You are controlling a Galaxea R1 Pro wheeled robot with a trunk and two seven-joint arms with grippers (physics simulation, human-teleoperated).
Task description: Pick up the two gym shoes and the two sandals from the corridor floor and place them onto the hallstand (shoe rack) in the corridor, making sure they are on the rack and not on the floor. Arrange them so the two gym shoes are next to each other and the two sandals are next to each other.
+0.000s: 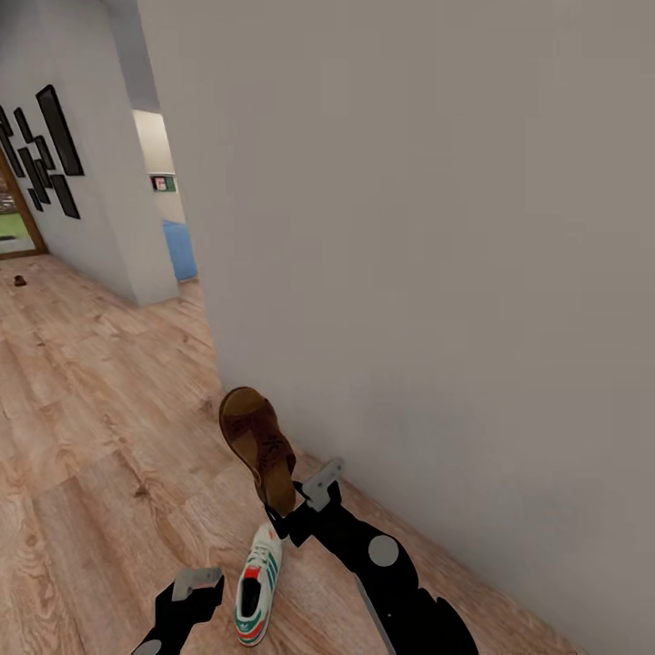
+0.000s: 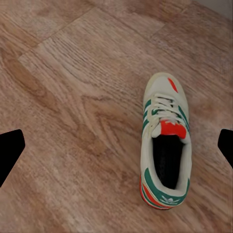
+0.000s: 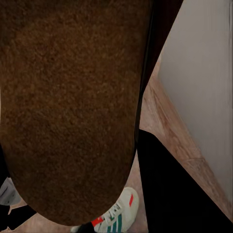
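Observation:
My right gripper (image 1: 296, 507) is shut on one brown sandal (image 1: 261, 446) by its heel end and holds it raised off the corridor floor (image 1: 100, 437), toe pointing away. In the right wrist view the sandal's brown surface (image 3: 68, 111) is pressed close to the camera beside one black finger (image 3: 170, 189). A white gym shoe (image 1: 257, 582) with teal stripes and red accents lies on the planks just below the sandal, also seen as the gym shoe (image 2: 165, 145) and the gym shoe (image 3: 114, 218). My left gripper (image 1: 196, 584) hovers open beside it; the left gripper (image 2: 116, 150) has wide-spread fingers and holds nothing.
A tall grey wall (image 1: 437, 273) runs close along my right side. The corridor opens to the left, with black picture frames (image 1: 45, 150) on the far wall, a blue object (image 1: 180, 250) in a far opening, and a small dark item (image 1: 20, 280) on the floor in the distance.

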